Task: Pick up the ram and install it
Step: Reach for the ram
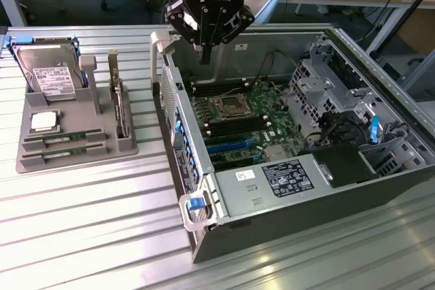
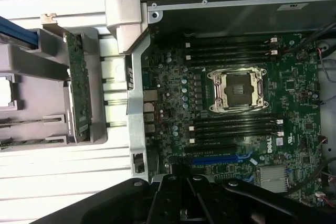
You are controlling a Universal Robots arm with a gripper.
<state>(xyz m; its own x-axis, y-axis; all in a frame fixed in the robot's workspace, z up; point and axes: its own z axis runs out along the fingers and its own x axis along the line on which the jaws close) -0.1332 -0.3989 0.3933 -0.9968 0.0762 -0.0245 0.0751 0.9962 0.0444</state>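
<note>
The ram is two thin green sticks standing on edge in the grey holder, at the exterior view's left; in the wrist view a taller green expansion card shows its small chips. The two ram sticks sit in the holder's front slots. My gripper hangs shut, with nothing between its fingers, over the back left corner of the open computer case, well apart from the ram. The gripper's black body shows in the wrist view. Long black memory slots flank the processor socket on the motherboard.
The holder also carries a silver hard drive and a square processor chip. Inside the case are drive cages, cables and a power supply. The ribbed metal table runs along the front. Desks stand behind.
</note>
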